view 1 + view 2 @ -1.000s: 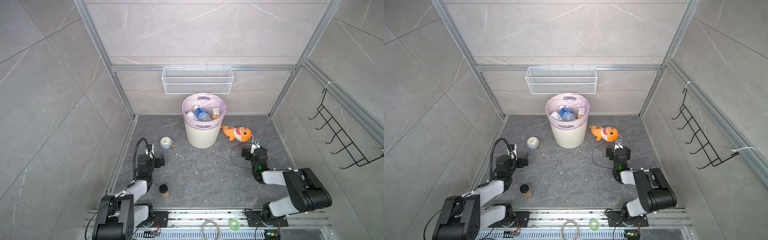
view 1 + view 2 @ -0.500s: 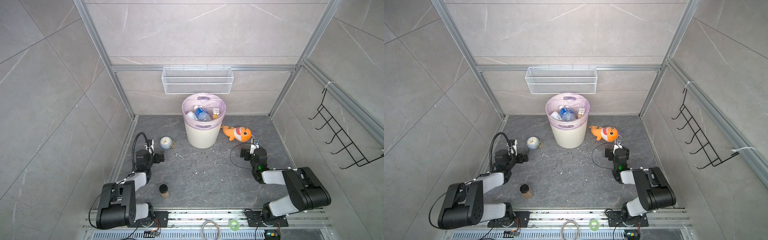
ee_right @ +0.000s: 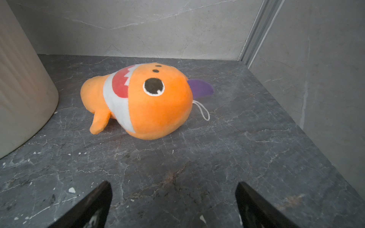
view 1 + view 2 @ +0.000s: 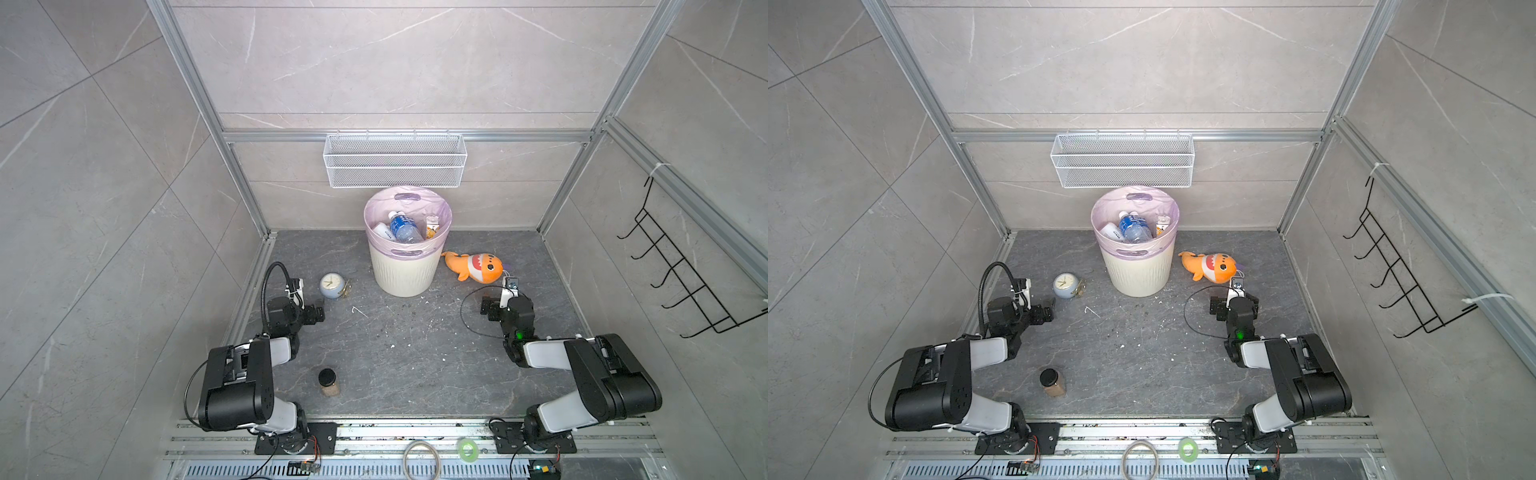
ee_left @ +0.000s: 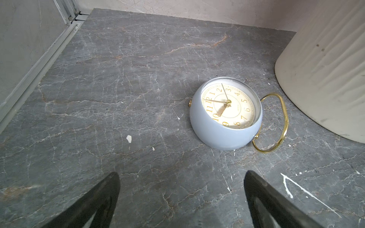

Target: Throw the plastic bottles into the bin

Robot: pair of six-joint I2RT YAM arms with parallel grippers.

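Observation:
The cream ribbed bin (image 4: 405, 270) (image 4: 1138, 274) with a lilac liner stands at the back middle of the floor. Several plastic bottles (image 4: 402, 226) (image 4: 1134, 228) lie inside it, one with a blue label on top. My left gripper (image 4: 311, 312) (image 4: 1042, 312) hovers low at the left, open and empty, its fingers wide over bare floor in the left wrist view (image 5: 181, 173). My right gripper (image 4: 505, 302) (image 4: 1233, 302) sits low at the right, also open and empty (image 3: 172, 183). The bin's wall shows in both wrist views (image 5: 325, 69) (image 3: 19, 88).
A pale-blue clock (image 5: 225, 114) (image 4: 332, 285) lies just ahead of the left gripper. An orange shark plush (image 3: 148, 100) (image 4: 476, 268) lies ahead of the right one. A black-lidded jar (image 4: 328, 381) stands front left. A wire basket (image 4: 395, 160) and a hook rack (image 4: 681, 274) hang on the walls.
The left arm has folded back, its elbow rising, and its gripper has shifted slightly toward the clock. The right arm has barely moved. Both grippers stay open.

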